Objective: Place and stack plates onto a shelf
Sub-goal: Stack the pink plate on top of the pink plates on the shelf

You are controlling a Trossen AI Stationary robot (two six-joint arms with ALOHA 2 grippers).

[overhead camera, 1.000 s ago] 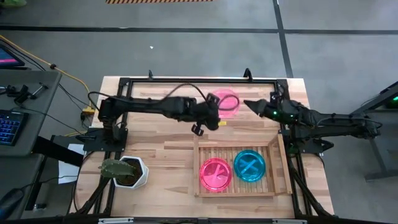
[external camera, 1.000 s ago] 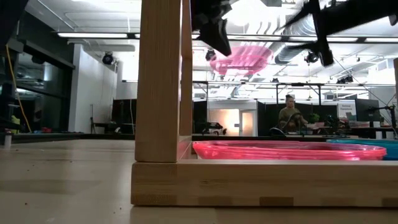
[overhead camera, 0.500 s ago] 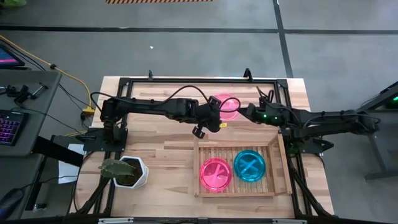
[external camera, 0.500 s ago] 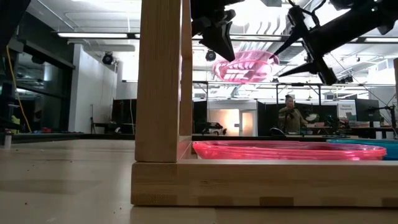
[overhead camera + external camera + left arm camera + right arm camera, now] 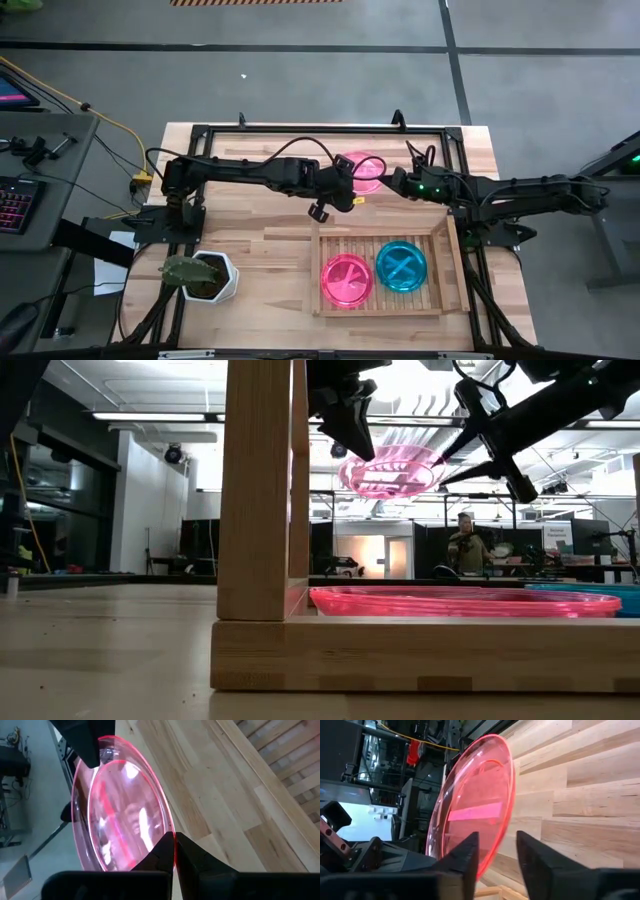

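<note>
A round, glassy pink plate [image 5: 366, 170] hangs above the slatted wood surface [image 5: 260, 240] behind the shelf [image 5: 440, 262] — left tool [image 5: 349, 187] pinching its rim, right tool [image 5: 393, 181] spread open at its opposite edge — white plant pot [image 5: 218, 276] well apart.

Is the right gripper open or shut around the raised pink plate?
Open: the right gripper straddles the pink plate's rim with gaps; the left gripper pinches it.
</note>
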